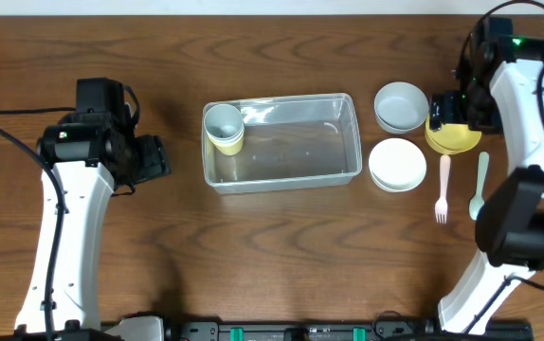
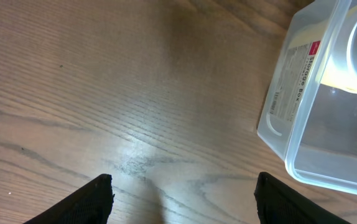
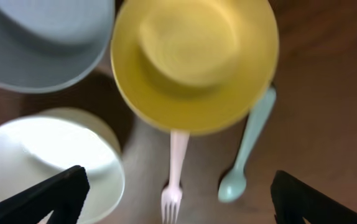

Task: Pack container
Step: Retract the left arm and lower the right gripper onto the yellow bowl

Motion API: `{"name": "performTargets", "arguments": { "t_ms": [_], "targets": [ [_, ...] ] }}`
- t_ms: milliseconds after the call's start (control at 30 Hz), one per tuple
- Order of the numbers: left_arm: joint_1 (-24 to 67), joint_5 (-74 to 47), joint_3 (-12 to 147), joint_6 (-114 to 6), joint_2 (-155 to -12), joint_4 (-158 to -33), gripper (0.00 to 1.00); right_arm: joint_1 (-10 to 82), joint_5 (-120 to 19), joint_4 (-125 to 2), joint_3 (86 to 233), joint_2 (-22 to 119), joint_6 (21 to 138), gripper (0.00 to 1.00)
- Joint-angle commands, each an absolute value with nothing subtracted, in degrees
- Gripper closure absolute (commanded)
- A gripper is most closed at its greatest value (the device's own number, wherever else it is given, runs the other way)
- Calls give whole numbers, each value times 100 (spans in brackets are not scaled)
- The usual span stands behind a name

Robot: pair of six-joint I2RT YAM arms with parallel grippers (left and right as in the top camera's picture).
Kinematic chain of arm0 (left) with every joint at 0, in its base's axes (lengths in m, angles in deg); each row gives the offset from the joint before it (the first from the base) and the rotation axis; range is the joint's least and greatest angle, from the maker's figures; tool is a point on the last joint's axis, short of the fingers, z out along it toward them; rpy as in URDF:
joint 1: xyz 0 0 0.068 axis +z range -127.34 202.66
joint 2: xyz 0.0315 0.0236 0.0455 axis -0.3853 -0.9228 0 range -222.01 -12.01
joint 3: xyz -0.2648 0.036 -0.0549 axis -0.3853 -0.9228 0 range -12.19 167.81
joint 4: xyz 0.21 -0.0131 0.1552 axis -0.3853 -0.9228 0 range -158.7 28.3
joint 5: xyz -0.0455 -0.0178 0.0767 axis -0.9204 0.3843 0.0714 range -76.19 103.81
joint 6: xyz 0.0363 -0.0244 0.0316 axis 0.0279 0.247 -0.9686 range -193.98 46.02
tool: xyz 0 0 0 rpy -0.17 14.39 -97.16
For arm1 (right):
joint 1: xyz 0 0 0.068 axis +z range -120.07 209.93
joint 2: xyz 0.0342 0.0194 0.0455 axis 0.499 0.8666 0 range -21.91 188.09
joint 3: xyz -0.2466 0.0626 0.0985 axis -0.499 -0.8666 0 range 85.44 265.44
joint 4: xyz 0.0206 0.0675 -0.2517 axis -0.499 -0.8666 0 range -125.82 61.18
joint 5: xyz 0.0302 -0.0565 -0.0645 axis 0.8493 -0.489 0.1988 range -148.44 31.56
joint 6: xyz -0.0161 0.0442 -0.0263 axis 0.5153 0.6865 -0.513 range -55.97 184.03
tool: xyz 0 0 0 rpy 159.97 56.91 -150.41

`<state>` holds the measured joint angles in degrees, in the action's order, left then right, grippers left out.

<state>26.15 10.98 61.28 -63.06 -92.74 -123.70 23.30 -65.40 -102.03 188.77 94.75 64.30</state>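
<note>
The container (image 1: 282, 181), a clear rectangular tub, stands mid-table. At its left end, inside it, sits a yellow cup with a grey-blue cup nested in it (image 1: 224, 126). My left gripper (image 1: 151, 159) is open and empty over bare table left of the tub. In the left wrist view the jaws (image 2: 185, 186) are wide apart, with the tub's corner (image 2: 278, 106) at the right. My right gripper (image 1: 459, 110) is open and empty above the yellow bowl (image 1: 454, 140). In the right wrist view its jaws (image 3: 178, 183) straddle the yellow bowl (image 3: 194, 59), a pink fork (image 3: 173, 186) and a pale green spoon (image 3: 244, 155).
Right of the tub lie a grey-blue bowl (image 1: 401, 105), a white bowl (image 1: 397, 164), the pink fork (image 1: 443, 188) and the green spoon (image 1: 480, 185). The grey bowl (image 3: 41, 43) and white bowl (image 3: 48, 155) also show in the right wrist view.
</note>
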Motion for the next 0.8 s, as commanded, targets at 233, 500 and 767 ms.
{"name": "performTargets", "arguments": {
  "t_ms": [233, 500, 767],
  "targets": [
    [2612, 1074, 6119, -6254, -9193, -12348, 26, 2315, -6708, -9925, 18936, 10181, 5816, 11],
    [2612, 1074, 6119, -6251, -9193, -12352, 26, 2315, -6728, -9761, 18921, 10452, 5792, 14],
    [2612, 1074, 6119, -6251, -9193, -12352, 26, 2315, -6728, -9735, 18914, 10645, 5794, 18]
  ]
}}
